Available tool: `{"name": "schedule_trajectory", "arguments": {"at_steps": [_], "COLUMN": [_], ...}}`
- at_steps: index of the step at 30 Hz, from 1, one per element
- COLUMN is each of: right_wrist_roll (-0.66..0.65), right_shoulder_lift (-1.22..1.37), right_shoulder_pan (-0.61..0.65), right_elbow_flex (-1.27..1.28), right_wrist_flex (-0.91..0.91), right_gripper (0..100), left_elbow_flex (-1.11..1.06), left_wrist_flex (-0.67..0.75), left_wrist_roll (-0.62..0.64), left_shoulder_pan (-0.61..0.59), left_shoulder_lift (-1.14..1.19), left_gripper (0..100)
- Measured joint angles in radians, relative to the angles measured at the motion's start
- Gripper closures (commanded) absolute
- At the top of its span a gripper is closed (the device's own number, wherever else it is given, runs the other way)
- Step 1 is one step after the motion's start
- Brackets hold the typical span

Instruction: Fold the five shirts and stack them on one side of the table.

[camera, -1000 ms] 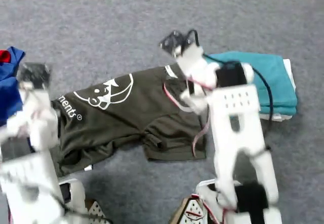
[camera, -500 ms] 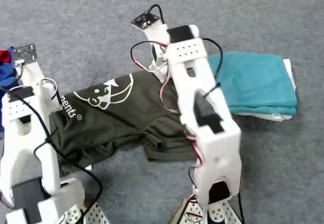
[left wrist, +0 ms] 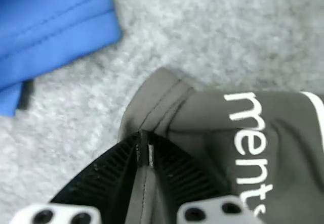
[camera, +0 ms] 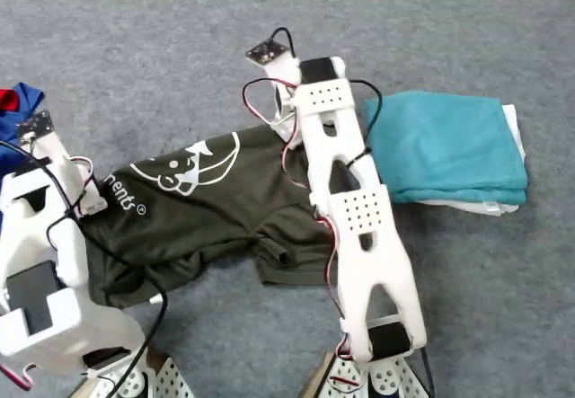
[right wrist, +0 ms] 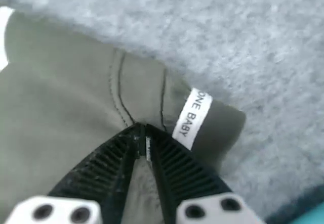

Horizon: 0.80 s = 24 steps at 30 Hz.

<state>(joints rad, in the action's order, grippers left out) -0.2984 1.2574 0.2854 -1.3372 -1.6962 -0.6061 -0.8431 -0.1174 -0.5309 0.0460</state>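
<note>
An olive shirt (camera: 225, 200) with white print lies crumpled in the middle of the grey table. My left gripper (camera: 92, 200) is at its left edge and is shut on the hem beside the white lettering; in the left wrist view the gripper (left wrist: 144, 152) pinches a fold of the olive shirt (left wrist: 217, 123). My right gripper (camera: 286, 134) is at the shirt's far edge. In the right wrist view that gripper (right wrist: 141, 140) is shut on the olive shirt (right wrist: 61, 92) next to a white label (right wrist: 191, 118).
A folded teal shirt (camera: 449, 146) rests on a folded white one (camera: 472, 206) at the right side. A blue shirt (camera: 13, 142) lies at the table's left edge, close to the left arm; it is also the blue shirt (left wrist: 50, 21) in the left wrist view.
The right arm swung left and now stretches over the shirt's right part, with its gripper at the far edge. The left arm shifted and settled at the left hem. The shirt has barely moved.
</note>
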Motion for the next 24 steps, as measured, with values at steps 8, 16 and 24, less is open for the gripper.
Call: {"name": "schedule_trajectory", "arguments": {"at_steps": [8, 16, 24], "right_wrist_roll": [-0.032, -0.054, -0.054], "right_shoulder_lift": [0.037, -0.026, -0.393], "right_shoulder_pan": [-0.023, -0.021, 0.014], "right_elbow_flex": [-0.078, -0.17, 0.135], "right_wrist_flex": [0.0, -0.071, -0.071], "right_gripper": [97.2, 97.2, 97.2], "left_elbow_flex": [0.008, 0.083, 0.086], "left_wrist_flex": [-0.025, -0.173, -0.436], "left_wrist_roll": [-0.146, -0.192, -0.218], "left_shoulder_pan": [-0.069, -0.077, 0.026], "left_shoulder_lift": [0.005, -0.057, -0.431], "left_gripper": [98, 98, 98]}}
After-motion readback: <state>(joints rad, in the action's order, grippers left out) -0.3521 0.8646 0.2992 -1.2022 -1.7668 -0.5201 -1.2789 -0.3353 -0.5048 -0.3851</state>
